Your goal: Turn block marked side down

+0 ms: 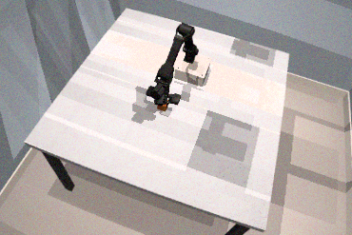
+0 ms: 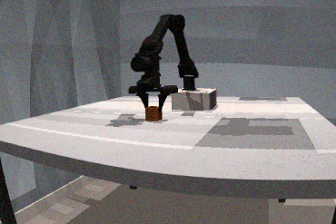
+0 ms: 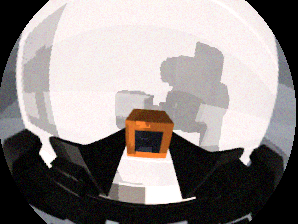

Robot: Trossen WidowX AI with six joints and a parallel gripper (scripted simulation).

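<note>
Fingers of my black parallel-jaw gripper (image 2: 153, 106) pinched the small orange cube block (image 2: 153, 113), which rested on the white table (image 2: 254, 162) just in front of the pale base box (image 2: 194, 99). Dark marked face (image 3: 149, 140) pointed up toward my wrist; block sat directly below, no long axis.

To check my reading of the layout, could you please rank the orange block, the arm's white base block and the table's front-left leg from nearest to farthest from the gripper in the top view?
1. Orange block: clamped in the gripper.
2. White base block: behind, right.
3. Table leg: front-left corner, farthest.
</note>
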